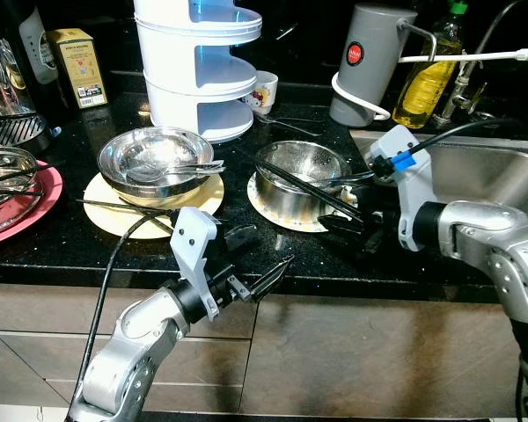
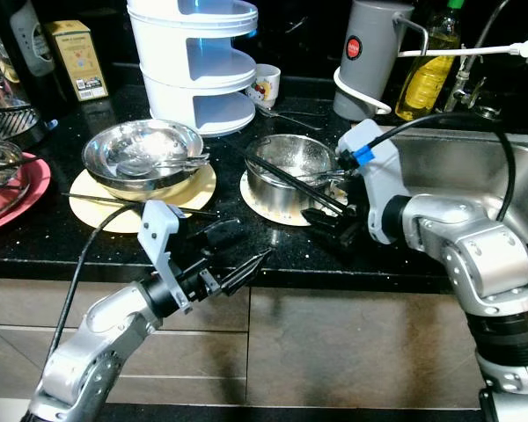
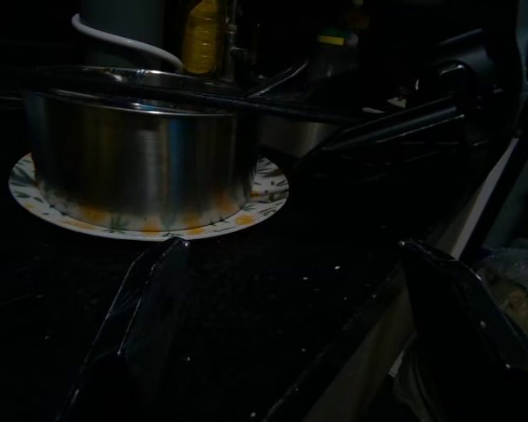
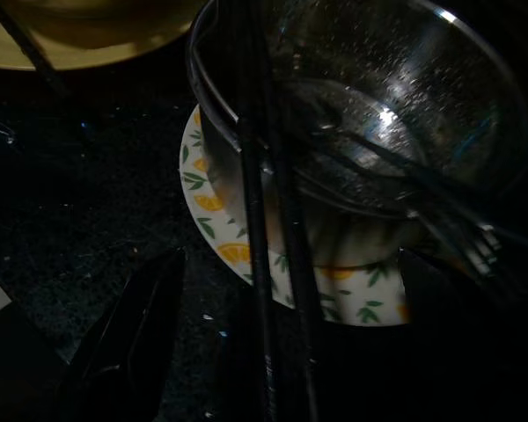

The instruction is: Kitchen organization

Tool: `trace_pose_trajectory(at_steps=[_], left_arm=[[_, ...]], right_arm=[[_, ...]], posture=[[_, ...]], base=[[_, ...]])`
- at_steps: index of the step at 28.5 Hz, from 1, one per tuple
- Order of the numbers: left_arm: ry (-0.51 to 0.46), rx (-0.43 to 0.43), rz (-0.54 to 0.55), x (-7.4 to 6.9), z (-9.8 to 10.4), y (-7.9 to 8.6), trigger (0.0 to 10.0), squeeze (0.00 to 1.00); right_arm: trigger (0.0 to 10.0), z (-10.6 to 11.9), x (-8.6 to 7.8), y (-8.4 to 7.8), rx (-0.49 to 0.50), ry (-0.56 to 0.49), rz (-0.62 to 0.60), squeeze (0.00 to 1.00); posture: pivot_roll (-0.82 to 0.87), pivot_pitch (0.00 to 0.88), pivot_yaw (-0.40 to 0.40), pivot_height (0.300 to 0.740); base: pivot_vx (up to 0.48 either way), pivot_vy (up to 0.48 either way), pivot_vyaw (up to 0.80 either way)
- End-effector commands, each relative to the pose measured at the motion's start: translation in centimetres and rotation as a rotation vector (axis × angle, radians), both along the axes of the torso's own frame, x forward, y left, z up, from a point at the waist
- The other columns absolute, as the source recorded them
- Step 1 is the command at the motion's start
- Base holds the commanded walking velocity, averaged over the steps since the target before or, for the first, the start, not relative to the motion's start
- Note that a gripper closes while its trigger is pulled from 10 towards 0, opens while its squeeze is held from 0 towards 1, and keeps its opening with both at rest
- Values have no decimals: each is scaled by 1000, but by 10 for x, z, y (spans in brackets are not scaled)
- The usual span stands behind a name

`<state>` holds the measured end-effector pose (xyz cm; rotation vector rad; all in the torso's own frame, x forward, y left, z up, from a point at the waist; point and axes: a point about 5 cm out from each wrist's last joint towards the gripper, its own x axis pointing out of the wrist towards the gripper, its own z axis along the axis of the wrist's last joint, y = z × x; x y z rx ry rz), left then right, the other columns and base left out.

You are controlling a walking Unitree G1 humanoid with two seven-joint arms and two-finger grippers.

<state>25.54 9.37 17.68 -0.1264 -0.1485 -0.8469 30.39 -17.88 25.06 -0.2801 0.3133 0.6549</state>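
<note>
- Along the front edge of the desk (image 1: 70, 251), note that the ware appears sorted into three sets, each on its own plate; judge the organization as well along.
- Near the middle of the front edge, find the steel pot (image 1: 297, 180) standing on a lemon-patterned plate (image 1: 266, 209). Black chopsticks (image 1: 308, 186) lie across its rim, and a utensil rests inside it.
- Toward the left, find the steel bowl (image 1: 156, 161) on a yellow plate (image 1: 106, 211) with cutlery inside. A second pair of chopsticks (image 1: 119, 207) lies across that plate.
- At the left edge, observe a pink plate (image 1: 44, 198) carrying more steel ware.
- At the back edge, observe the white tiered rack (image 1: 198, 66), a mug (image 1: 264, 90), a grey kettle (image 1: 370, 61) and an oil bottle (image 1: 427, 79). The sink (image 1: 484, 171) sits at the right end.
- Check the right hand (image 1: 352, 227): it sits just beside the pot's right front, fingers spread and empty, with the black chopsticks running between them in the right wrist view.
- Check the left hand (image 1: 260, 280): it hovers just above the front edge, fingers parted, holding nothing.
- Expect little remaining work ahead: chopsticks, pot and bowl are already set out on their plates.
</note>
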Motion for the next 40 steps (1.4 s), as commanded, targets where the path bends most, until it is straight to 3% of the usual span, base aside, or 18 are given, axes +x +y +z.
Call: trace_pose_trajectory(at_steps=[1,8,9,10,12,13,14,15,40], left_arm=[[3,20,11,1,-1,1,10000,0],[-7,25,23,2,1,4,10000,0],[-9,26,22,2,1,4,10000,0],[-13,27,17,1,2,4,10000,0],[-15,28,15,1,3,4,10000,0],[-17,31,7,1,3,3,10000,0],[-17,31,7,1,3,3,10000,0],[-18,33,3,0,3,3,10000,0],[-18,26,-4,1,4,0,10000,0]], right_arm=[[10000,-3,1,0,2,22,-15,0],[9882,-6,2,3,6,33,-20,0],[8588,-6,3,3,4,33,-23,0],[10000,-6,3,3,0,33,-27,0],[10000,-6,3,3,-2,33,-31,0],[3098,-6,3,3,-5,34,-34,0],[3098,-6,3,3,-5,34,-34,0],[0,-7,3,3,-5,34,-35,0],[0,-1,6,3,20,8,-53,0]], posture=[[-62,0,-72,740],[-57,0,-74,740],[-55,0,-74,740],[-55,0,-72,740],[-55,0,-72,740],[-56,0,-73,740],[-56,0,-73,740],[-56,0,-71,740],[-59,0,-69,740]], base=[[0,0,0],[0,0,0],[0,0,0],[0,0,0],[0,0,0],[0,0,0],[0,0,0],[0,0,0],[0,0,0]])
